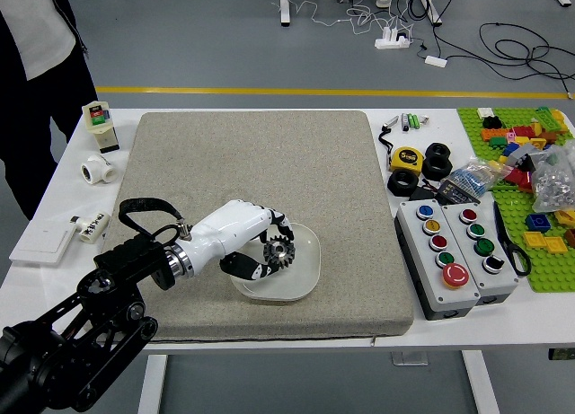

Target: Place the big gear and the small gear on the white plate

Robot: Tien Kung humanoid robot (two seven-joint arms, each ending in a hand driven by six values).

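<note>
While in hand (pixel 237 233), gear (pixel 279 251) over plate (pixel 303 272), inside rim (pixel 318 252).

Nearest the white plate (pixel 302 283), the left hand (pixel 238 235) is cased in white, with black, white-patched fingers (pixel 243 267). Farther from the plate, the wrist (pixel 178 260) is ringed in silver and topped by a looped black cable (pixel 144 205); the black arm (pixel 101 320) is pierced by openings. Far left of the plate, a pale top (pixel 38 30) and dark trousers (pixel 56 118) are worn.
</note>
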